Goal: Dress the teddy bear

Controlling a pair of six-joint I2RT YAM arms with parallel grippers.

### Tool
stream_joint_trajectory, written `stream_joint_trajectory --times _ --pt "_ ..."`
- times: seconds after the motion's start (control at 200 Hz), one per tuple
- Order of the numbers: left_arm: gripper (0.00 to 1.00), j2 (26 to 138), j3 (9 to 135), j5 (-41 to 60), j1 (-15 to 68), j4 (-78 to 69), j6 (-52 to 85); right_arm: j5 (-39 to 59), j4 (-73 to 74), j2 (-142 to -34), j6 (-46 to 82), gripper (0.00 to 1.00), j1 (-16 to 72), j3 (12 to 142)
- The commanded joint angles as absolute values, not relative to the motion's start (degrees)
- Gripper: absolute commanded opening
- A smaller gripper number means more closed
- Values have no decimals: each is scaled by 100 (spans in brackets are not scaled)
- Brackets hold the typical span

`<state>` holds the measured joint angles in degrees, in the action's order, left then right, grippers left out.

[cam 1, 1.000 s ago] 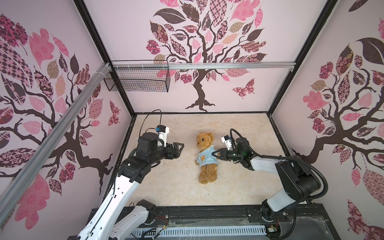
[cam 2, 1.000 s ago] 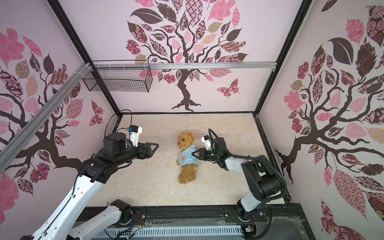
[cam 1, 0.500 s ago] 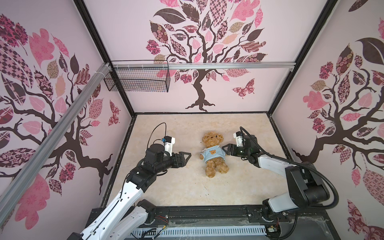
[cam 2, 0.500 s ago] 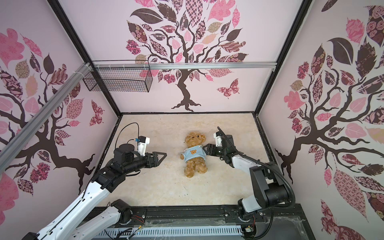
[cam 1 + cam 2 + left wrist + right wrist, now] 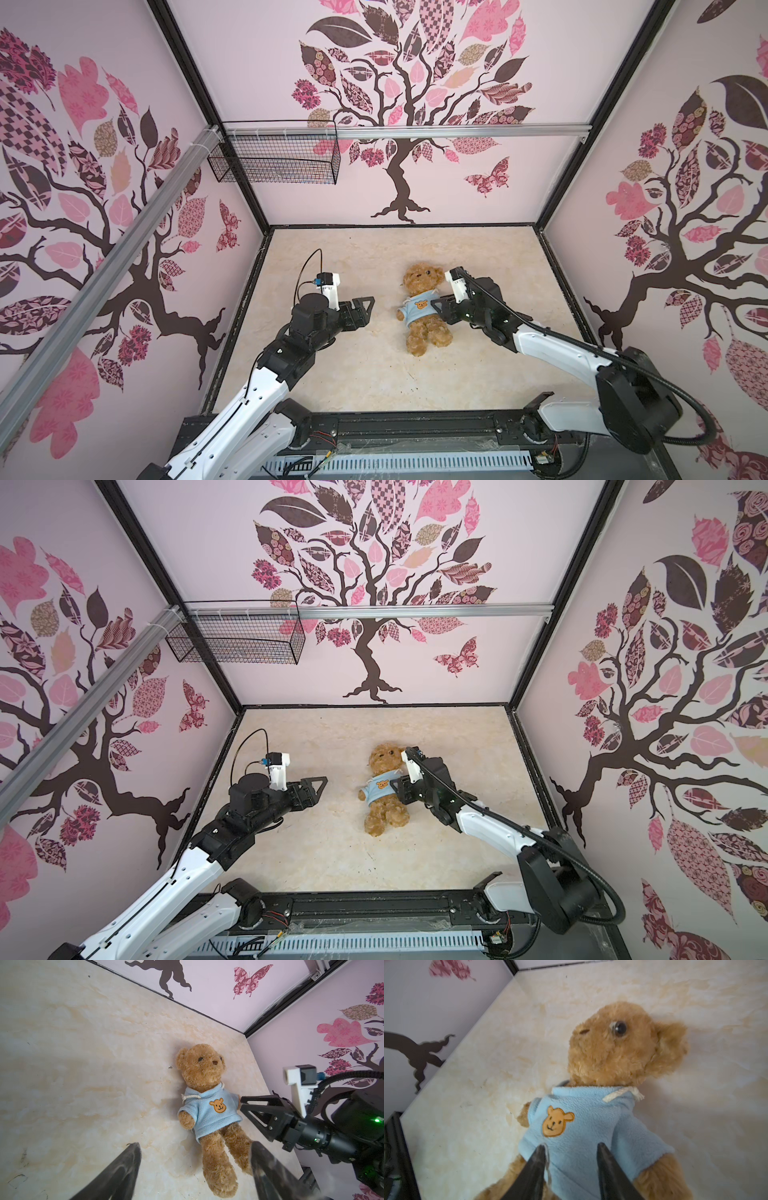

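At 11 o'clock, up high, a wire basket (image 5: pixel 274 158) hangs on the rail (image 5: pixel 415 132), well clear of the surface (image 5: pixel 332 374). The teddy bear (image 5: pixel 424 307) lies approx. mid-surface. The left claw (image 5: pixel 368 311) is at its 9, jaws wide apart, not touching. The right claw (image 5: pixel 571 1145) is at its 3 and hides that arm; jaws part-way apart astride the shirt (image 5: pixel 591 1126), can't tell if pinching. Bear on its back, head to 12, legs to 6: golden-brown curly fur, light blue shirt on w/ orange patch (image 5: pixel 557 1122) and white cord (image 5: pixel 623 1094).
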<state>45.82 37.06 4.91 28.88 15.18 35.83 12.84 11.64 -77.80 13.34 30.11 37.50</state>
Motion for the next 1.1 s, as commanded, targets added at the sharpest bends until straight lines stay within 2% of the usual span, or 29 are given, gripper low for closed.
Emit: stream_joint_trajectory --times 0.0,0.105,0.28,0.475,0.625,0.81,1.005,1.095 --pt "85 4666 3530 352 2900 1328 3521 1283 838 -8321 1237 33 3107 3953" --pt "85 4653 3392 186 2903 1341 3533 1297 994 -8503 1379 28 3226 3665" --pt "85 4496 3058 -486 2900 1259 3646 1234 1816 -8703 1401 25 3485 3179" --pt "85 4356 2761 -1128 2901 994 3626 1499 2373 -9205 966 26 3507 3451" --pt "85 4400 2692 -1707 2898 835 3438 1172 1955 -8913 649 29 3488 3705" --pt "89 4412 2677 -2851 2879 420 2953 670 1414 -7937 565 42 3471 3800" --pt "93 4483 2232 -4145 2706 -832 2145 -512 1035 -6850 344 65 3331 3832" --pt "94 4572 2032 -4397 2398 -1473 1907 -830 1028 -6464 301 73 3110 3771"
